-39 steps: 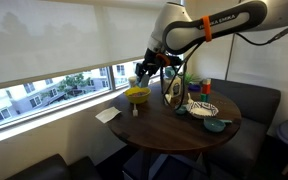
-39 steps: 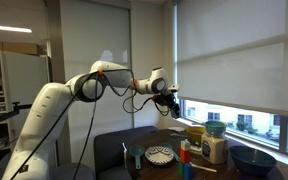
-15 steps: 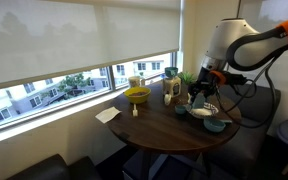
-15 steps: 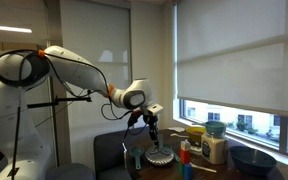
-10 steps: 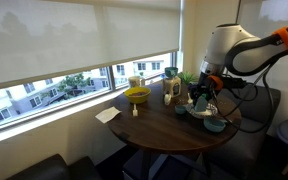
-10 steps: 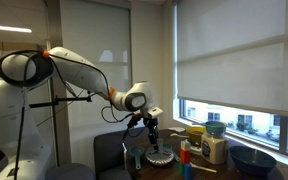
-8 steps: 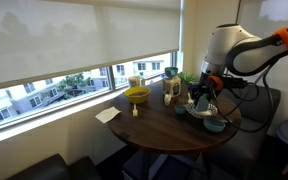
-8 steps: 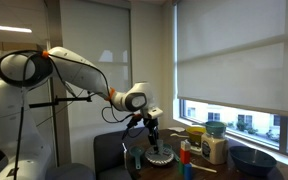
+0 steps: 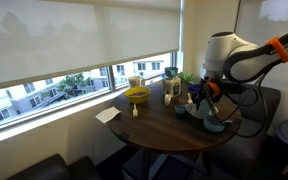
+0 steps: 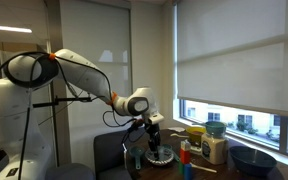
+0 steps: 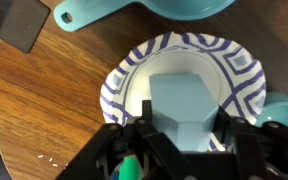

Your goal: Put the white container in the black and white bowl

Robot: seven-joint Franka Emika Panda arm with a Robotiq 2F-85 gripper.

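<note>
Here, nearest us in the wrist view, the gripper (image 11: 187, 128) pinches the white container (image 11: 189, 95) between its fingers, greyish-teal face up. It holds it squarely over the middle of the black and white bowl (image 11: 122, 80), presumably so it lands well inside the rim. We cannot tell whether its base touches the bowl. Beyond, the wooden surface (image 11: 44, 100) carries a teal bowl (image 11: 189, 5), cut off by the frame edge. In both exterior views the container is small.
</note>
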